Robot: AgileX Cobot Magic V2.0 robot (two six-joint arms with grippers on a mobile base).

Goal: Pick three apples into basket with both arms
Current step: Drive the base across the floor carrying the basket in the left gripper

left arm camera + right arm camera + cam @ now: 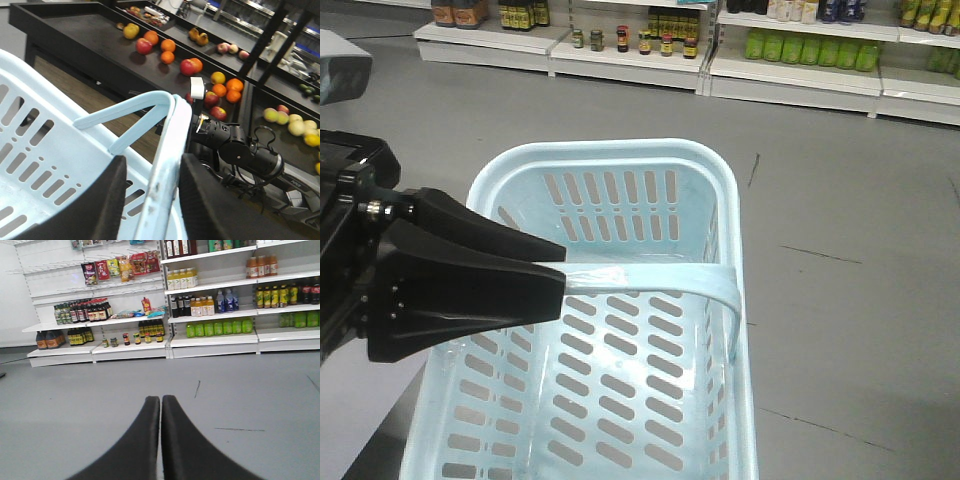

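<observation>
The pale blue basket fills the front view, with nothing inside it. Its flat band handle runs to my left gripper, which is shut on it. In the left wrist view the handle passes between the black fingers of the left gripper, over the basket wall. Two dark red apples lie on the black display table beside my right arm. My right gripper is shut on nothing, above grey floor.
Oranges, brighter red apples and pale yellow-green fruit lie on the black table. White shelves of bottles and jars line the far wall. Grey floor surrounds the basket.
</observation>
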